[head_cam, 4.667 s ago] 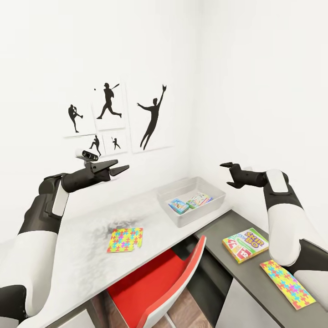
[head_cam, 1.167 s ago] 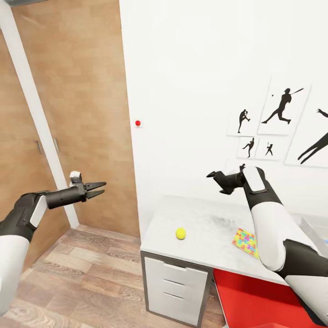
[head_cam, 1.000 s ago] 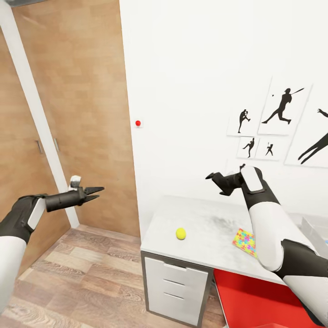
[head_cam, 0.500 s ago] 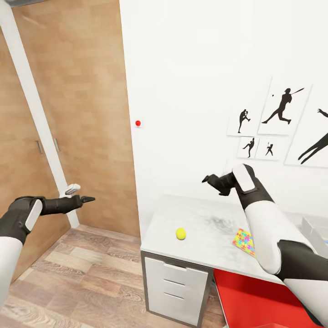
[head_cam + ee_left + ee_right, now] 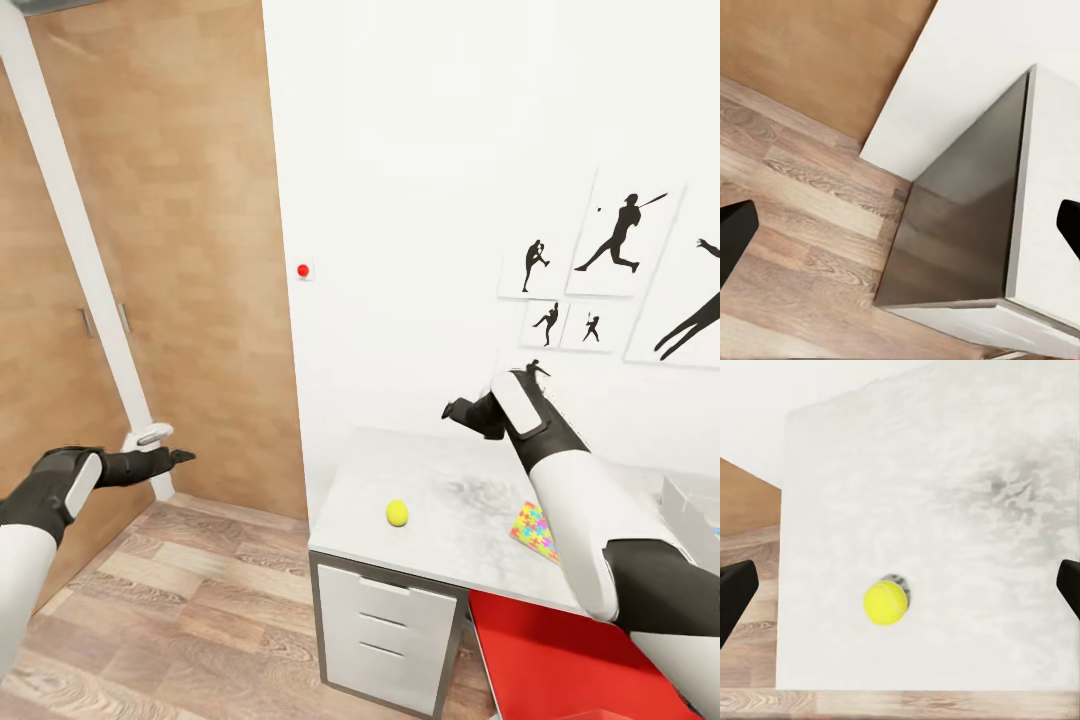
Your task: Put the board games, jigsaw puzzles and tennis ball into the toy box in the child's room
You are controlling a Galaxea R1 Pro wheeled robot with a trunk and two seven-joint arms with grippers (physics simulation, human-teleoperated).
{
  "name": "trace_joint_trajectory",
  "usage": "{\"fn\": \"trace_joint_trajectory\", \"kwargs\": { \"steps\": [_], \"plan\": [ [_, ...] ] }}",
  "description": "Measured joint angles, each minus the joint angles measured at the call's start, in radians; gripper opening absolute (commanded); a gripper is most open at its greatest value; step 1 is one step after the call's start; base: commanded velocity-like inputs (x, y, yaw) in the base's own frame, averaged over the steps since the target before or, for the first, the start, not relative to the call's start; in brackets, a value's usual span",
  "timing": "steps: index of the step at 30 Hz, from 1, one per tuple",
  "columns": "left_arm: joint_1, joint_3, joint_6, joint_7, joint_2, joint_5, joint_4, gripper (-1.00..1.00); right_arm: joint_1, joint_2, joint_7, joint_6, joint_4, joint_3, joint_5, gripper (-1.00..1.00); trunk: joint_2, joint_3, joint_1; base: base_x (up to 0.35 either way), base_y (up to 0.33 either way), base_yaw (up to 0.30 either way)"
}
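Observation:
The tennis ball [image 5: 397, 513] lies on the pale grey table [image 5: 455, 470] near its left end, and in the right wrist view the tennis ball [image 5: 885, 601] sits on the table [image 5: 967, 510]. My right gripper [image 5: 456, 409] hovers open above the table behind the ball; its black fingertips [image 5: 735, 585] stand wide apart. One jigsaw puzzle [image 5: 535, 530] lies flat further right, partly behind my right arm. A corner of the toy box [image 5: 688, 503] shows at the right edge. My left gripper [image 5: 184, 456] is open over the floor, left of the table, holding nothing.
A red chair [image 5: 560, 660] is tucked under the table, next to a white drawer unit [image 5: 385, 625]. A wooden door [image 5: 150, 200] with a white frame stands at the left. Wood floor [image 5: 802, 225] lies beside the table's dark side panel [image 5: 960, 217].
Since 4.7 s ago the view has swung left, away from the toy box. Over the last second my left arm sank and rolled, and my right wrist tipped downward.

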Motion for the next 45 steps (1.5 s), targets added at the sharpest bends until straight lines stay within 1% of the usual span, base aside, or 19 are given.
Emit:
{"fn": "trace_joint_trajectory", "kwargs": {
  "steps": [4, 7, 9, 15, 19, 24, 28, 29, 31, 32, 35, 36, 40, 41, 45],
  "plan": [
    [0.0, -0.001, -0.093, 0.059, -0.002, 0.0, 0.095, 1.0, 0.033, 0.001, 0.002, -0.001, -0.001, 0.002, 0.0, 1.0, 0.0, 0.0, 0.0, 0.0, 0.0, 0.0],
    [0.001, -0.002, -0.134, 0.071, -0.002, 0.001, 0.137, 1.0, 0.04, 0.002, 0.003, -0.003, -0.002, 0.003, 0.0, 1.0, 0.0, 0.0, 0.0, 0.0, 0.0, 0.0],
    [0.002, -0.002, -0.148, 0.072, -0.002, 0.002, 0.152, 1.0, 0.042, 0.002, 0.002, -0.007, -0.002, 0.004, 0.0, 1.0, 0.0, 0.0, 0.0, 0.0, 0.0, 0.0],
    [0.02, -0.003, -0.159, 0.069, -0.006, 0.004, 0.162, 1.0, 0.043, 0.002, -0.004, -0.01, -0.017, 0.003, 0.0, 1.0, 0.0, 0.0, 0.0, 0.0, 0.0, 0.0],
    [0.026, -0.003, -0.172, 0.069, -0.017, 0.004, 0.162, 1.0, 0.052, 0.001, -0.005, -0.011, -0.027, 0.002, 0.0, 1.0, 0.0, 0.0, 0.0, 0.0, 0.0, 0.0],
    [0.028, -0.003, -0.193, 0.074, -0.04, 0.002, 0.163, 1.0, 0.097, 0.002, 0.002, -0.019, -0.035, 0.003, 0.0, 1.0, 0.0, 0.0, 0.0, 0.0, 0.0, 0.0],
    [0.036, -0.004, -0.199, 0.079, -0.057, 0.001, 0.176, 1.0, 0.147, 0.003, 0.007, -0.047, -0.067, 0.004, 0.0, 1.0, 0.0, 0.0, 0.0, 0.0, 0.0, 0.0],
    [0.043, -0.004, -0.203, 0.084, -0.065, 0.0, 0.183, 1.0, 0.173, 0.004, 0.007, -0.064, -0.084, 0.004, 0.0, 1.0, 0.0, 0.0, 0.0, 0.0, 0.0, 0.0],
    [0.049, -0.004, -0.211, 0.091, -0.072, 0.0, 0.188, 1.0, 0.201, 0.004, 0.008, -0.082, -0.105, 0.004, 0.0, 1.0, 0.0, 0.0, 0.0, 0.0, 0.0, 0.0],
    [0.055, -0.005, -0.225, 0.101, -0.076, -0.001, 0.192, 1.0, 0.224, 0.004, 0.009, -0.095, -0.127, 0.004, 0.0, 1.0, 0.0, 0.0, 0.0, 0.0, 0.0, 0.0],
    [0.068, -0.005, -0.255, 0.127, -0.08, -0.005, 0.203, 1.0, 0.258, 0.003, 0.01, -0.108, -0.164, 0.005, 0.0, 1.0, 0.0, 0.0, 0.0, 0.0, 0.0, 0.0],
    [0.08, -0.005, -0.278, 0.149, -0.081, -0.008, 0.214, 1.0, 0.277, 0.003, 0.01, -0.113, -0.19, 0.005, 0.0, 1.0, 0.0, 0.0, 0.0, 0.0, 0.0, 0.0],
    [0.104, -0.005, -0.324, 0.2, -0.084, -0.01, 0.231, 1.0, 0.312, 0.003, 0.01, -0.119, -0.242, 0.004, 0.0, 1.0, 0.0, 0.0, 0.0, 0.0, 0.0, 0.0],
    [0.11, 0.0, -0.33, 0.205, -0.09, -0.005, 0.237, 1.0, 0.318, 0.009, 0.007, -0.124, -0.236, 0.01, -0.006, 1.0, 0.0, 0.0, 0.0, 0.0, 0.0, 0.0],
    [0.133, 0.001, -0.352, 0.228, -0.113, -0.006, 0.259, 1.0, 0.341, 0.031, 0.013, -0.146, -0.213, 0.033, -0.032, 1.0, 0.0, 0.0, 0.0, 0.0, 0.0, 0.0]
  ]
}}
